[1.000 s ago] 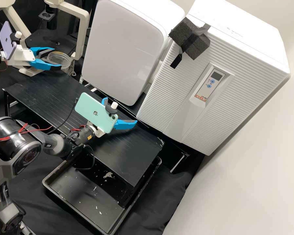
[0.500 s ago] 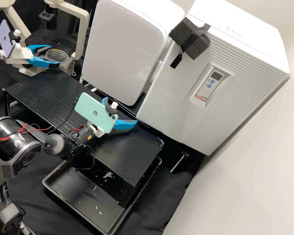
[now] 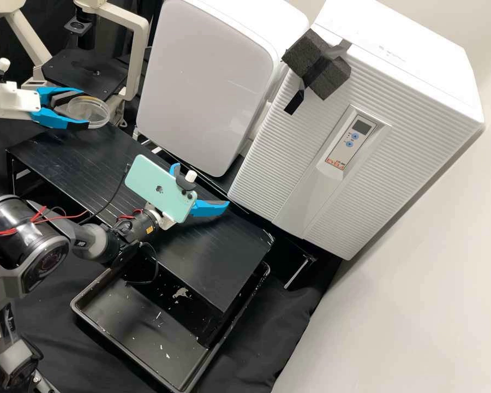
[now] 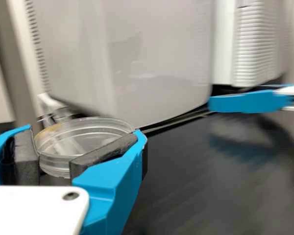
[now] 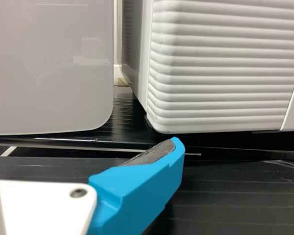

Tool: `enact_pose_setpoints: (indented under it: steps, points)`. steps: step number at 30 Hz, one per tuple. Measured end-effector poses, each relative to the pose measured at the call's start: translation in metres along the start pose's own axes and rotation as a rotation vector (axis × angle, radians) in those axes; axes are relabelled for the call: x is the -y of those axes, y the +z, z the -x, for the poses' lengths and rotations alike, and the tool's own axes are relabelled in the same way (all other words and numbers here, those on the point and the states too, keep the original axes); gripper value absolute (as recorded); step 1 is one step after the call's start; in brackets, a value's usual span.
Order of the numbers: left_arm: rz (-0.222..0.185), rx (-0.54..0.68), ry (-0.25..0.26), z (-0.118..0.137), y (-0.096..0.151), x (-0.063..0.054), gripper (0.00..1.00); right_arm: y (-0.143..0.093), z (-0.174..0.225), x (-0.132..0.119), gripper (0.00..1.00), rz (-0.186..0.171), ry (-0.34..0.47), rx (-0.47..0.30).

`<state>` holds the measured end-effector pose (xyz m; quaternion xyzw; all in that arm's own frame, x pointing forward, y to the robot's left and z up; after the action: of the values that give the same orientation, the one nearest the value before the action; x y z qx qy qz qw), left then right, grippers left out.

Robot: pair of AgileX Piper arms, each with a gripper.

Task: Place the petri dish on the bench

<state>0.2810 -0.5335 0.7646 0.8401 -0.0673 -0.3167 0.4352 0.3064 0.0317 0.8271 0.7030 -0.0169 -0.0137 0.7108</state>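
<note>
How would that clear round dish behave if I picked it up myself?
The petri dish would probably feel stiff and light, since its clear walls look thin, but squeezing hard might crack it. Its smooth-looking side could slip, though the dark pads probably help. Being low and wide, it seems unlikely to tip when set flat.
</note>
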Motion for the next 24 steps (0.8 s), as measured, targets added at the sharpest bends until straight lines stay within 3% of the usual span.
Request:
enact_pose_setpoints:
  steps: [9, 14, 24]
  points:
    - [-0.018, 0.214, -0.058, -0.019, 0.041, 0.005, 0.0, 0.0, 0.0, 0.0, 1.0, 0.0, 0.0, 0.0]
    - [-0.026, 0.295, -0.052, -0.038, 0.057, 0.0, 0.0, 0.0, 0.0, 0.0, 1.0, 0.0, 0.0, 0.0]
    - [-0.042, 0.334, -0.117, -0.071, 0.071, 0.005, 0.0, 0.0, 0.0, 0.0, 1.0, 0.0, 0.0, 0.0]
